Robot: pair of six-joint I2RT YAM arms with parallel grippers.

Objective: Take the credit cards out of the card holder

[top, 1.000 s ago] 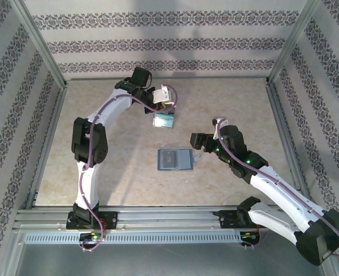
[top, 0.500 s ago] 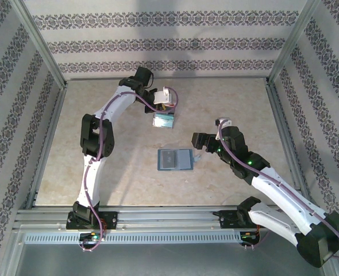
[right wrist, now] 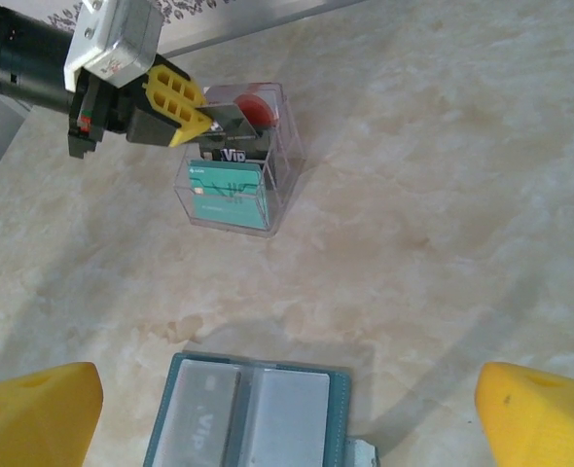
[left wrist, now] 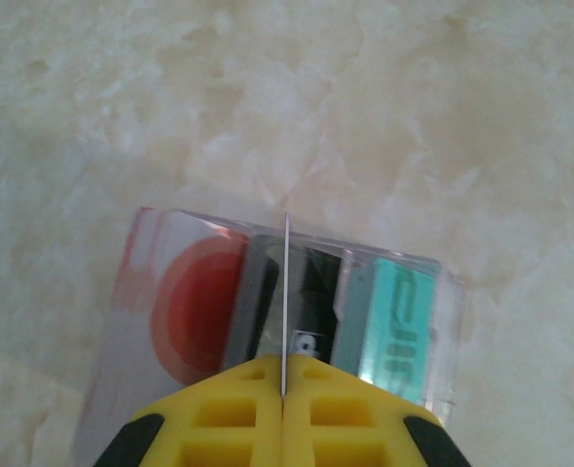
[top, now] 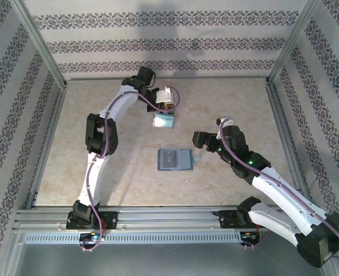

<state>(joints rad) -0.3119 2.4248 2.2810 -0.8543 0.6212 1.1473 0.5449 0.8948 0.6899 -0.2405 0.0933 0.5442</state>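
Observation:
The card holder (top: 174, 160) lies open and flat mid-table, a slate-blue wallet (right wrist: 258, 413) with a grey VIP card (right wrist: 201, 409) in its left pocket. Behind it stands a clear plastic box (top: 164, 121) with a teal-green card (left wrist: 394, 321), a dark card (left wrist: 314, 287) and a red-and-white card (left wrist: 185, 302) upright inside. My left gripper (left wrist: 283, 384) hangs over that box, shut on a thin grey card (right wrist: 231, 117) seen edge-on (left wrist: 285, 282). My right gripper (right wrist: 287, 423) is open high up to the right of the wallet, with nothing between its yellow fingers (right wrist: 535, 418).
The marble-look tabletop (top: 115, 171) is bounded by metal frame posts (top: 284, 115) and patterned walls. A small pale tab (right wrist: 360, 452) sticks out at the wallet's right edge.
The left arm's elbow has swung toward the back while its gripper stays over the box with the card. The right arm has barely shifted.

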